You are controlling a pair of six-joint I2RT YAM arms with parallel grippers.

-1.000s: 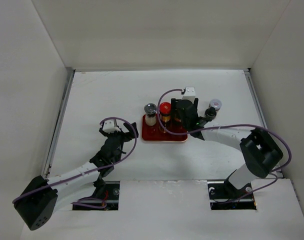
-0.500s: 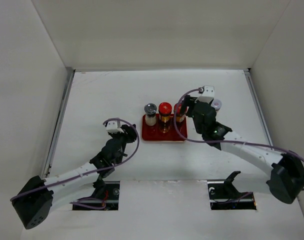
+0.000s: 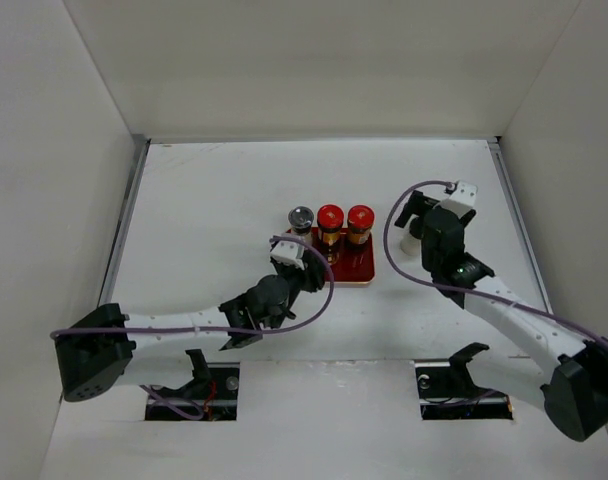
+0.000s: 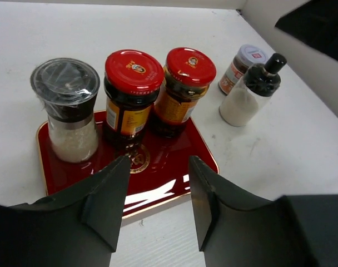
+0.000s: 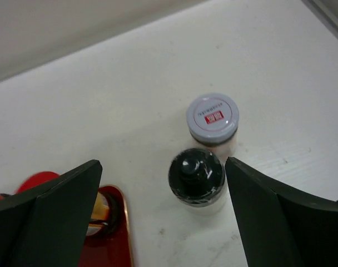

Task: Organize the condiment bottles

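On tray: grinder, two red-capped jars | left claw, right claw agape, empty

white links, black joints, purple cable; left claw, right claw black

Plain white walls box in a white table on three sides; metal rails edge its sides.

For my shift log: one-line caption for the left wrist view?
Open left pincer before red tray holding a shaker and two red-capped jars; two small bottles stand beside it.
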